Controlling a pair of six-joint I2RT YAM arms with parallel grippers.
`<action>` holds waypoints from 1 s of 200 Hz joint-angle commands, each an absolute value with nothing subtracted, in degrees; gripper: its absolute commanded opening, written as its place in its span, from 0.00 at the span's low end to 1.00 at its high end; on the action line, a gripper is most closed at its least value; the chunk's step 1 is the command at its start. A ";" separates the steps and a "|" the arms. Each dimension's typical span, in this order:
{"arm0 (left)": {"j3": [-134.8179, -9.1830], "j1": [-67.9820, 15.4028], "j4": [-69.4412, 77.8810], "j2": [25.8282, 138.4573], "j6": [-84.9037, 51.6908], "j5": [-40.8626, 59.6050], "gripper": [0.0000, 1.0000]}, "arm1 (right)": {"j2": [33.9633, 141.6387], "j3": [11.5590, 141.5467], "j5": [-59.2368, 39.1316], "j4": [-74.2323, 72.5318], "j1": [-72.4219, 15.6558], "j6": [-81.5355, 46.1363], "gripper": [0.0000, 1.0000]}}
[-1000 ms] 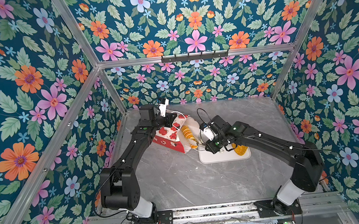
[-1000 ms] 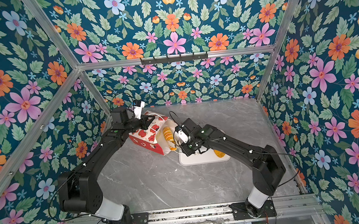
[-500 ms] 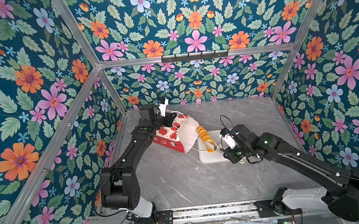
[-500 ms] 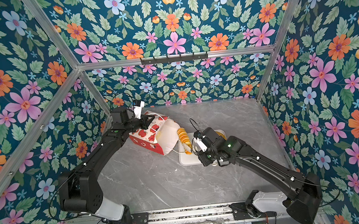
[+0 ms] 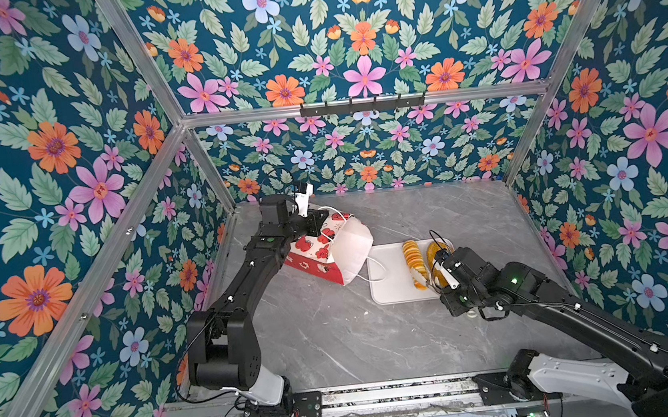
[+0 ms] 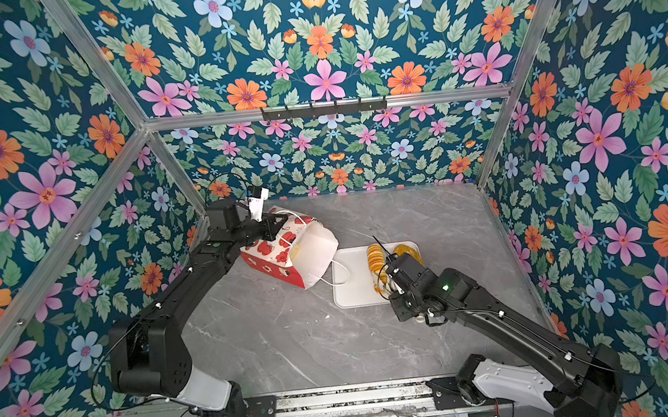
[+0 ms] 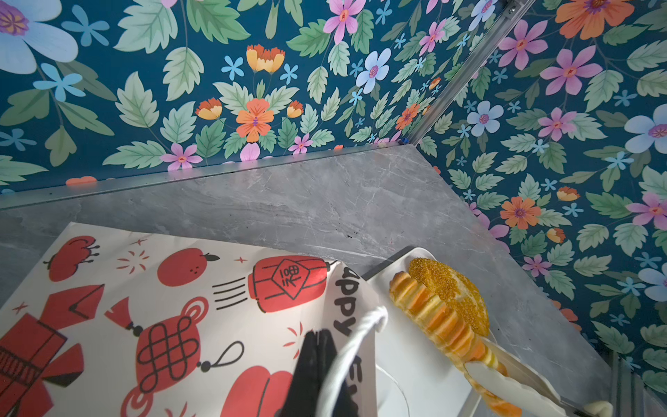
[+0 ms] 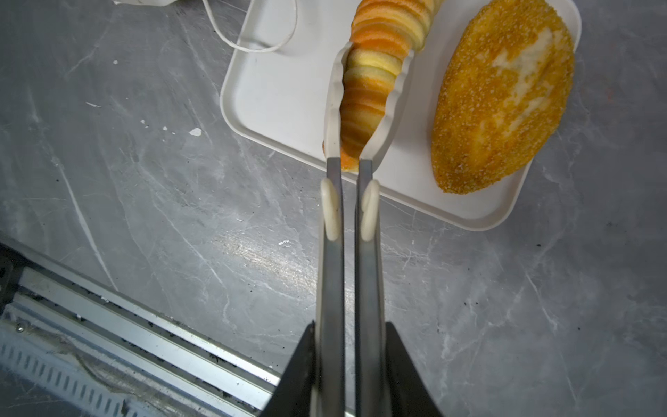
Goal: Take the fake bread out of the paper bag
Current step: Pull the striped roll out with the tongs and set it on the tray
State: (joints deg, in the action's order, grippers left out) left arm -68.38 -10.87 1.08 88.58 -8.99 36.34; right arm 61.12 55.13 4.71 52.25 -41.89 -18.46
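Now, right hand (image 8: 348,361) squeezing tongs (image 8: 330,270) around ridged loaf (image 8: 368,97), left hand (image 7: 319,364) pinching paper bag (image 7: 180,289).

**Paper, plastic, metal and a grey stone look**

The paper bag (image 5: 319,246) is smooth matt paper, printed red and white outside and plain white inside. Its cord handles (image 7: 371,316) look like soft white cord. At the bag's 3 o'clock in a top view, the tray (image 5: 394,287) looks like smooth white plastic with a dull sheen. The long ridged loaf (image 8: 375,90) has a smooth, faintly shiny skin. The oval seeded loaf (image 8: 505,101) is rough and grainy. The tongs (image 8: 330,281) have dull bare-metal arms and matt white plastic-looking tips. The counter (image 8: 144,180) is smooth, grey and marble-veined, with a soft sheen. The frame rails (image 5: 231,116) are bare matt metal.
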 commanded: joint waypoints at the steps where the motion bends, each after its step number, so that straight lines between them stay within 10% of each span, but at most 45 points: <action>1: -67.83 -10.81 2.70 87.98 -8.67 36.91 0.00 | 61.51 53.74 6.06 49.27 -40.47 -19.38 0.24; 152: -66.47 -10.81 3.71 88.27 -8.70 38.14 0.00 | 69.29 49.99 2.28 42.62 -38.22 -20.25 0.25; 200: -66.28 -10.79 3.91 88.44 -8.61 38.19 0.00 | 65.86 49.30 4.71 44.31 -38.23 -22.28 0.39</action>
State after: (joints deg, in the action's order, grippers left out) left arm -66.35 -10.87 1.91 88.27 -8.99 37.58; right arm 67.09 49.19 2.39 43.57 -38.20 -20.75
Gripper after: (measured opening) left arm 0.064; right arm 0.379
